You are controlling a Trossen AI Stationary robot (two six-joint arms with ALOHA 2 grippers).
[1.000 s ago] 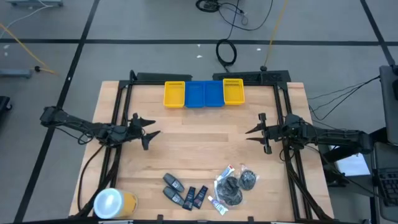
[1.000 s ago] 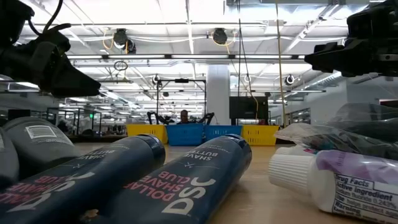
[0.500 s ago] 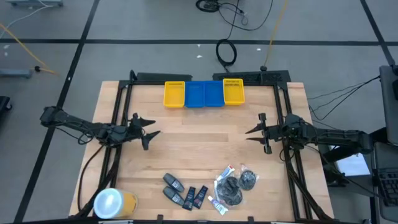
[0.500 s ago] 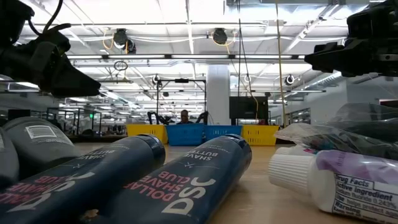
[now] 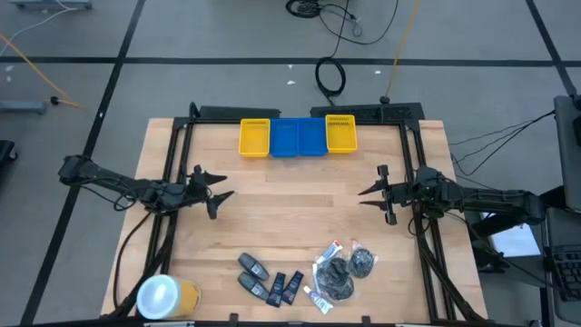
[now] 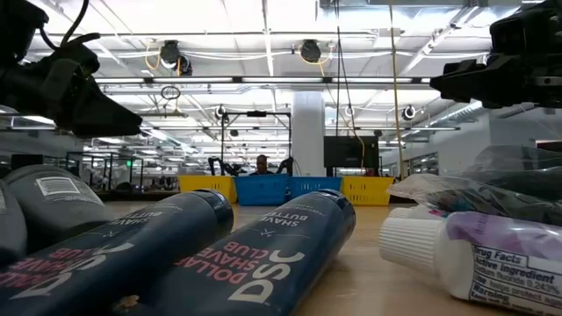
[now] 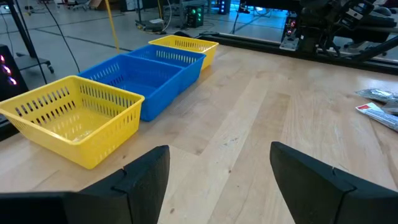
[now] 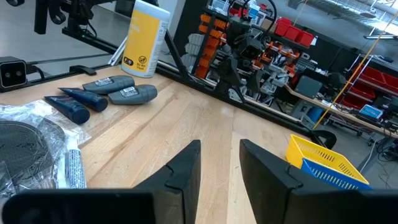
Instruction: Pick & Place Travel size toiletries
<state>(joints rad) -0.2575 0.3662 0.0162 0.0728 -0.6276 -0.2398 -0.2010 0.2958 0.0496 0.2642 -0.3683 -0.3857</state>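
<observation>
My left hand (image 5: 215, 193) hovers above the bench's (image 5: 290, 209) left side with its fingers spread wide and nothing between them; my right hand (image 5: 377, 195) hovers over the right side, fingers parted by a narrow gap, also empty. Both are well apart from the toiletries, which lie clustered at the near edge of the bench. There, dark grey bottles (image 5: 252, 268) sit beside rounded navy tubes (image 5: 287, 287), then small white tubes (image 5: 317, 299), then clear pouches (image 5: 345, 270) with dark round contents. I judge the bottles light, stiff and smooth, best pinched across the narrow middle of the body. The navy tubes look thick and easy to grip across the body. The pouches seem soft, crinkly and slippery; a bunched edge may hold better. Yellow and blue trays (image 5: 299, 136) wait at the far edge.
</observation>
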